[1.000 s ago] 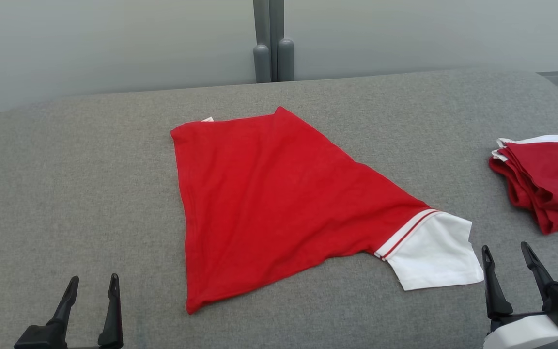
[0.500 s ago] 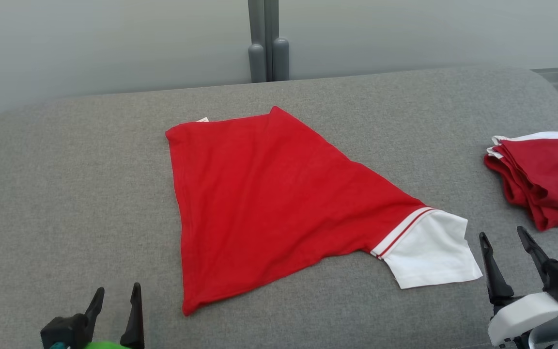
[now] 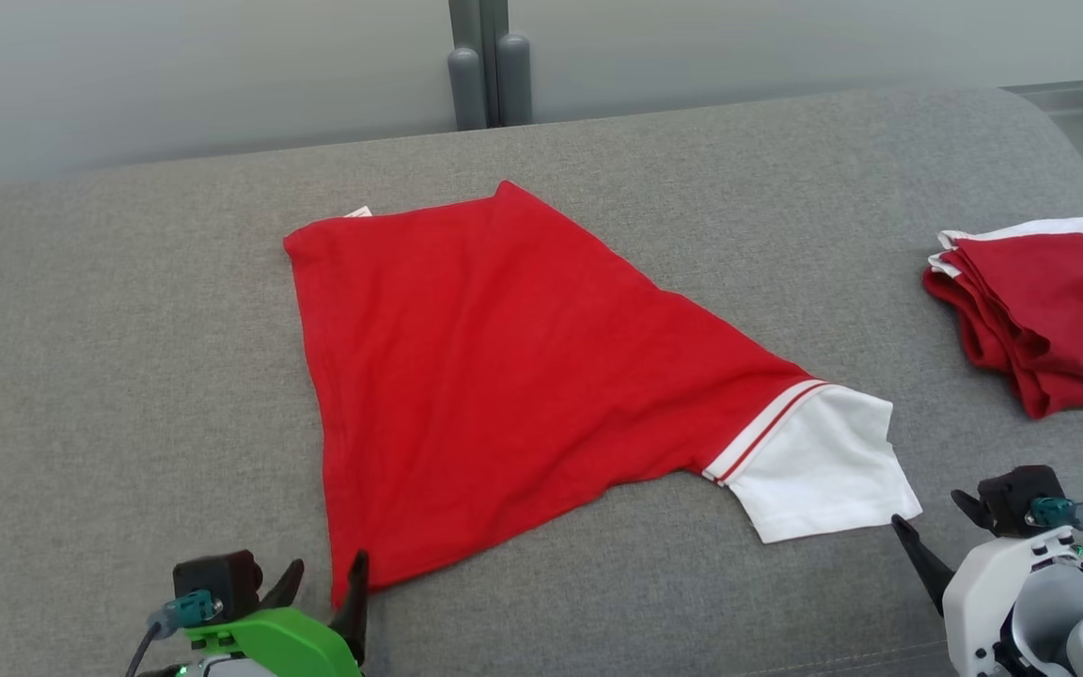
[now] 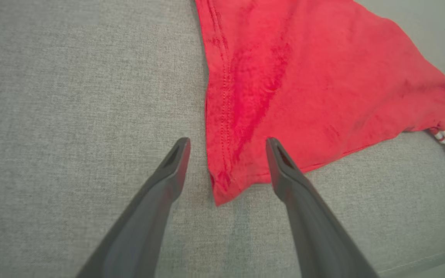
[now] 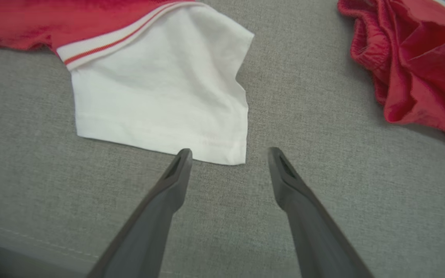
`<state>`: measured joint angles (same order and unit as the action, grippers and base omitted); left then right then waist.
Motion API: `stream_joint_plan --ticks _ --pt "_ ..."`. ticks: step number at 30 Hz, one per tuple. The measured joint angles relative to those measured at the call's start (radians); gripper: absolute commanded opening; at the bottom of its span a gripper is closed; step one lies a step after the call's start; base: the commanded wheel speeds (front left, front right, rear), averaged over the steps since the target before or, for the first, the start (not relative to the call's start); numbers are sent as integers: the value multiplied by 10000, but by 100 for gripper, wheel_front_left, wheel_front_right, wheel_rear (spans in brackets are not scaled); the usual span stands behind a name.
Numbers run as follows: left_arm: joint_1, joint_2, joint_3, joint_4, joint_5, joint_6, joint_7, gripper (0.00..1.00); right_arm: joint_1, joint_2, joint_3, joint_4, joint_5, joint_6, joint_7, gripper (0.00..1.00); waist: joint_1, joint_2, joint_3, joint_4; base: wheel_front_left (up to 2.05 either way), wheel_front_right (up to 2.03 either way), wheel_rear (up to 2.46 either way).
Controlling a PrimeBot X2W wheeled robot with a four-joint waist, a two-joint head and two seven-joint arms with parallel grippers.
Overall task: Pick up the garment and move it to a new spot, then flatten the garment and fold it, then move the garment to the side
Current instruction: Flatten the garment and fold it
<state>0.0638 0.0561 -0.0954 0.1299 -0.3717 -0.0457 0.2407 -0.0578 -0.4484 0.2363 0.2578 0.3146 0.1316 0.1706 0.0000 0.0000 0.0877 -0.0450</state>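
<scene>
A red garment (image 3: 523, 357) lies spread flat on the grey cushion (image 3: 109, 329), its white sleeve (image 3: 814, 465) pointing to the lower right. My left gripper (image 3: 325, 581) is open at the garment's near pointed corner. In the left wrist view that corner (image 4: 222, 185) sits between the two spread fingers of the left gripper (image 4: 227, 144). My right gripper (image 3: 936, 528) is open just beside the sleeve's near right corner. In the right wrist view the sleeve hem (image 5: 157, 88) ends right at the fingertips of the right gripper (image 5: 230, 153). Neither gripper holds anything.
A folded pile of dark red and white clothes (image 3: 1040, 315) rests at the cushion's right edge, also in the right wrist view as the pile (image 5: 419, 58). A grey post (image 3: 485, 66) stands behind the cushion against a pale wall.
The camera has tipped, shifting the whole picture. My left gripper moved right and down to the garment's near corner. My right gripper lowered and tilted toward the sleeve's corner. The garment lies unchanged.
</scene>
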Motion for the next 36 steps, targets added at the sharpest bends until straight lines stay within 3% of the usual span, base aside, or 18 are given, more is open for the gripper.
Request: stream_joint_plan --ticks 8,14,29,30,31,32,33,34,36 --pt "77 54 -209 -138 117 479 846 100 -1120 59 431 1555 -2 0 -514 100 0 0 296 -184 0 0 0" --pt "-75 96 -326 127 240 631 832 100 -1771 150 1221 2612 341 0 -1016 100 0 0 490 -123 0 0 0" --pt "-527 73 -777 1011 -123 410 759 100 -2898 207 2592 4307 1287 -8 -2056 100 0 0 705 31 0 0 0" --pt "-547 73 -809 1030 -155 403 754 94 -2961 203 2671 4387 1350 -8 -2109 100 0 0 711 24 0 0 0" --pt "-556 71 -853 1074 -178 378 750 79 -3017 199 2755 4464 1419 -8 -2125 100 0 0 715 17 0 0 0" --pt "-569 69 -894 1122 -198 360 746 49 -3072 196 2853 4523 1494 -8 -2148 100 0 0 716 10 0 0 0" --pt "-599 67 -930 1183 -199 353 744 32 -3124 190 2955 4569 1599 -10 -2157 80 0 0 711 4 0 0 0" --pt "-613 69 -959 1237 -211 313 744 0 -3163 171 3056 4600 1691 -10 -2165 44 0 0 700 -2 0 0 0" --pt "-623 67 -1039 1300 -253 203 752 0 -3194 142 3266 4617 1885 -10 -2270 0 0 0 685 -17 0 0 0"
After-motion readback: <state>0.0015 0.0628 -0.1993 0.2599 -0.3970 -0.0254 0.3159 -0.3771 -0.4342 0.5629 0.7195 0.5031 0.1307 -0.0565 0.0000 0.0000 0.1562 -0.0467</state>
